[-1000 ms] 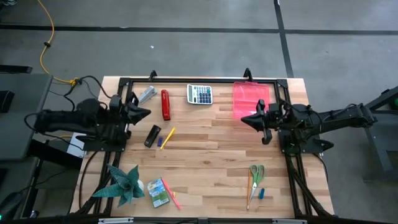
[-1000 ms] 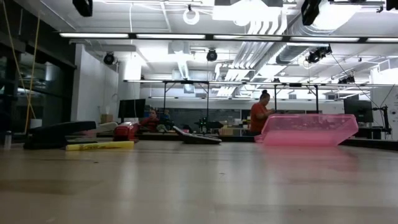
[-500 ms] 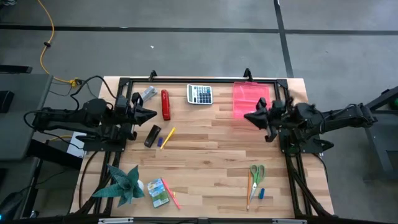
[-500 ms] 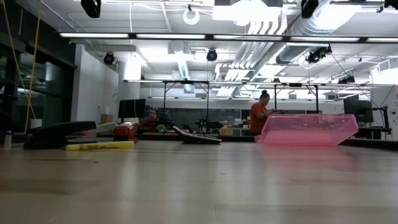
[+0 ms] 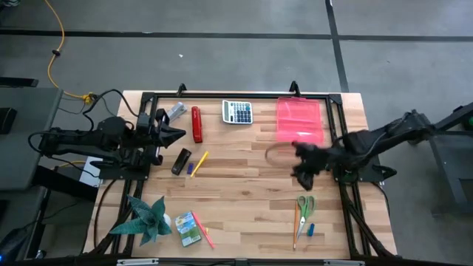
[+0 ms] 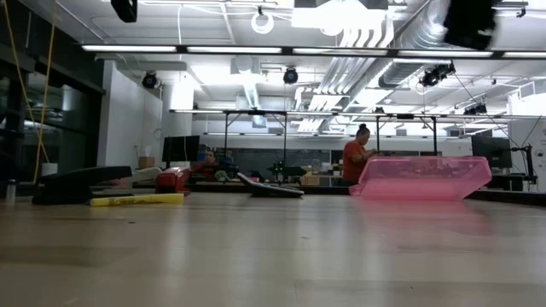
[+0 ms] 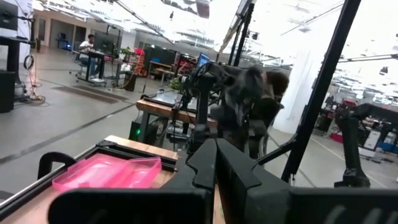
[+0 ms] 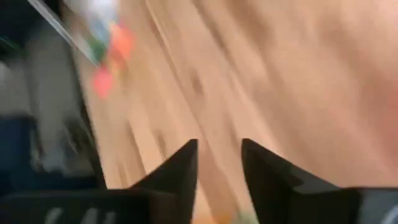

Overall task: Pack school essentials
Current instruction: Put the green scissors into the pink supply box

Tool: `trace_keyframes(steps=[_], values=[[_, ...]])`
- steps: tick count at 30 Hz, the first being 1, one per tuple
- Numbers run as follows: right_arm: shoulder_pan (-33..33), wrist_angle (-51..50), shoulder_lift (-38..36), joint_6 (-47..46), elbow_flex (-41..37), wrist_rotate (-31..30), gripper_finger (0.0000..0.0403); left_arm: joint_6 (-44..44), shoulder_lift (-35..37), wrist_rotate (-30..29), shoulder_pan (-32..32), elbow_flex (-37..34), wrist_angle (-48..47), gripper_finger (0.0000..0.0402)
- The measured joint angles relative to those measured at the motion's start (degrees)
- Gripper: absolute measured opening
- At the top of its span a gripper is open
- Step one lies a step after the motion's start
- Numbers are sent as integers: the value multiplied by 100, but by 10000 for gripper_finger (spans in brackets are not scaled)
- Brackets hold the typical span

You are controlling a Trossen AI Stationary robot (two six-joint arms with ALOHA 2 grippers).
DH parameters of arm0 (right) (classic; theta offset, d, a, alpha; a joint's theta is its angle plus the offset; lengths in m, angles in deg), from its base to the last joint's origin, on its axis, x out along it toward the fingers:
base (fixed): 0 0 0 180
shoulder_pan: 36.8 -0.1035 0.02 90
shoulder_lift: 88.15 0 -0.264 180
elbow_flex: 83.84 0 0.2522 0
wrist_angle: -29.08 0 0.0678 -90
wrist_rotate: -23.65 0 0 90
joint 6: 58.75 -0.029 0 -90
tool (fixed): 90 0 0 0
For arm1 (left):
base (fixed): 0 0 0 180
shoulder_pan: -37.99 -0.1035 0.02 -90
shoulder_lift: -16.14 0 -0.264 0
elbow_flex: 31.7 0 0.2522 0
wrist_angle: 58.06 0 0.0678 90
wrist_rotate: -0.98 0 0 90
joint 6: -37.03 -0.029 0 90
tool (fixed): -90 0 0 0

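The green-handled scissors [image 5: 304, 206], the orange pencil [image 5: 295, 225] and the tiny blue eraser [image 5: 311, 230] lie flat near the table's near right corner. The green-yellow crayon box [image 5: 188, 227] and a pink stick [image 5: 206, 236] lie at the near left. A yellow stick [image 5: 199, 162] and a small purple-blue piece [image 5: 191, 168] lie left of centre. The pink case [image 5: 299, 118] rests at the far right. My right gripper [image 5: 301, 168], blurred, hangs above the table between the case and the scissors; its fingers [image 8: 186, 162] stand apart and hold nothing. My left gripper [image 5: 176, 134] is shut and empty at the table's left.
A grey-white calculator [image 5: 237, 111], a red stapler [image 5: 196, 123] and a silver piece [image 5: 174, 112] lie along the far edge. A black block [image 5: 181, 161] lies by the yellow stick. A green paper plant [image 5: 148, 220] stands at the near left corner. People stand in the room behind [image 6: 354, 158].
My right gripper has swung from beside the pink case toward the table's near edge and tipped down over the wood, toward the scissors; it is blurred by the move. My left gripper has reached a little toward the table's right.
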Motion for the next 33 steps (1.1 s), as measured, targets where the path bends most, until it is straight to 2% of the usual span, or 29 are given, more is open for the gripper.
trace_keyframes(steps=[3,6,9,14,21,33], values=[[-548,-722,390,-1014,-96,502,170,30,0,-1,0,0,-6,0],[-1121,-826,698,-2138,-417,918,191,43,0,-2,0,0,-7,0],[-1576,-653,956,-3391,-720,1043,196,43,0,-2,0,0,-7,0],[-1842,-566,1361,-5081,-1085,1075,197,45,0,-7,0,0,-7,0],[-1832,57,1757,-5516,-1437,1119,197,43,0,-12,0,0,-5,0],[-1823,543,2461,-5701,-1508,1184,197,43,0,-17,0,0,7,0]])
